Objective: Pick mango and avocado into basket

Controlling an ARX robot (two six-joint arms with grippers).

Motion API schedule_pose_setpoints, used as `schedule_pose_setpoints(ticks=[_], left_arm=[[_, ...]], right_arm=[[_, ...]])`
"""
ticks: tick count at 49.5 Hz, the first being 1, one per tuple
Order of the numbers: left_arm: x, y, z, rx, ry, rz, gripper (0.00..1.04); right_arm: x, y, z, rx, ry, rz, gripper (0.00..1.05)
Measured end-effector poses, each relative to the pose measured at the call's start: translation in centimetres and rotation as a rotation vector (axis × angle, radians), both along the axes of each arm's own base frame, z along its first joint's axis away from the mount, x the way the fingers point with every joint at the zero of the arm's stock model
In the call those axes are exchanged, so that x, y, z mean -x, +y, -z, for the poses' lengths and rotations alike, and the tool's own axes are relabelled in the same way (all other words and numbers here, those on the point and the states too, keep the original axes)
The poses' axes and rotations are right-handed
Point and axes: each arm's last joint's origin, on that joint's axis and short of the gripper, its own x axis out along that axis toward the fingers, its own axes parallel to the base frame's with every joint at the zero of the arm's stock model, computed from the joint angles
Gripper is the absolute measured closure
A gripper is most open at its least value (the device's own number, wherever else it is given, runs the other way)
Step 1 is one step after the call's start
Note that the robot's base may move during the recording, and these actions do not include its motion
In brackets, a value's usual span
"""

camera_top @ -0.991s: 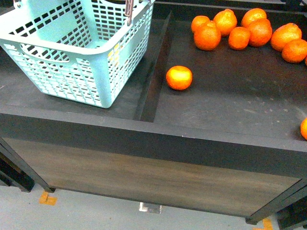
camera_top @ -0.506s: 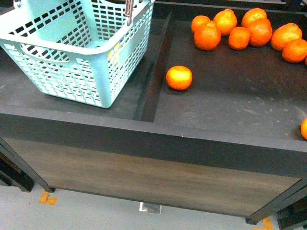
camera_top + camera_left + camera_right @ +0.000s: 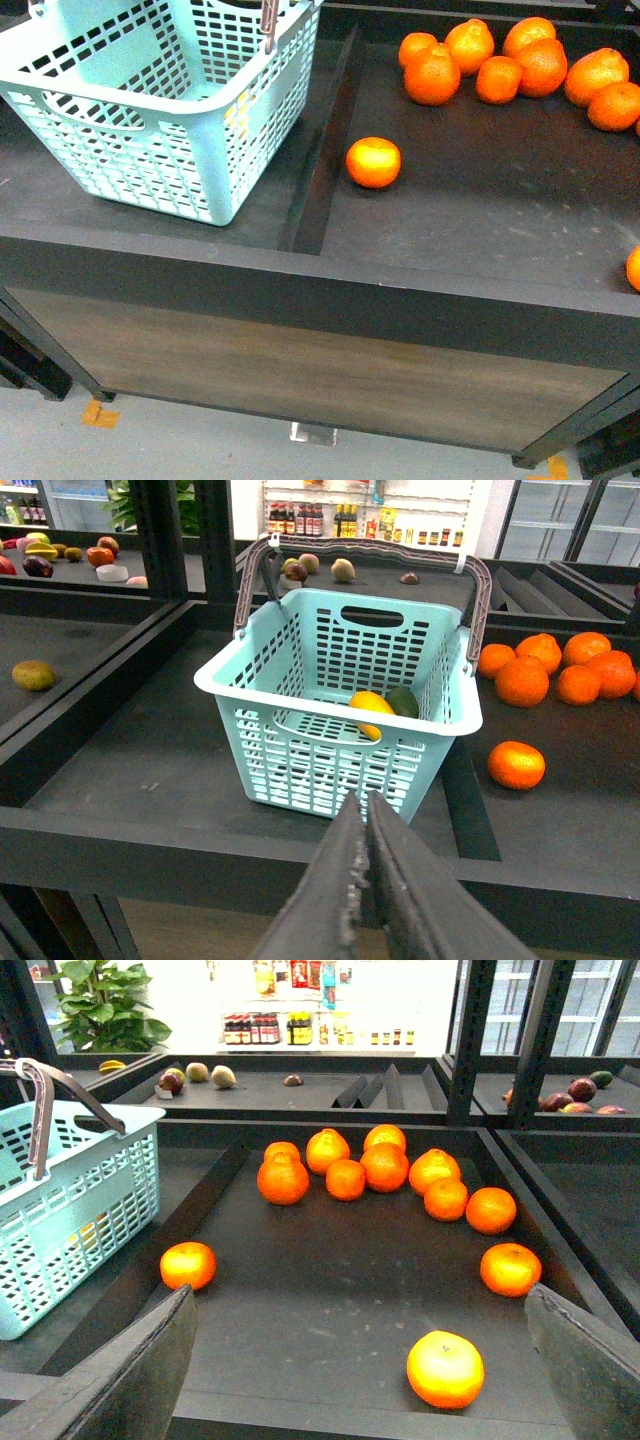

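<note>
On the dark shelf in the front view, the basket [image 3: 165,100] stands in the left compartment; a lone tangerine [image 3: 373,162] lies just past the divider [image 3: 325,150]. Neither arm shows. From the left wrist view, the left gripper [image 3: 365,820] has its fingers pressed together, empty, and the mango [image 3: 370,712] and avocado [image 3: 404,702] lie touching inside the basket. From the right wrist view, the right gripper [image 3: 365,1360] is spread wide above the tangerines [image 3: 380,1170].

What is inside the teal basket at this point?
In the left wrist view, the basket holds the mango and the avocado side by side on its floor. The near wall covers part of the floor, so anything lying there cannot be seen.
</note>
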Motion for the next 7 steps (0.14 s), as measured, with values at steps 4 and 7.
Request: schedule_pose_setpoints(ticks=[4,7], left_arm=[[0.00,0.00,0.00,0.000,0.000,0.000,0.80],[0.00,0.00,0.00,0.000,0.000,0.000,0.64]], right_arm=[[0.00,0.00,0.01,0.000,0.000,0.000,0.08],[0.00,0.00,0.00,0.000,0.000,0.000,0.08]])
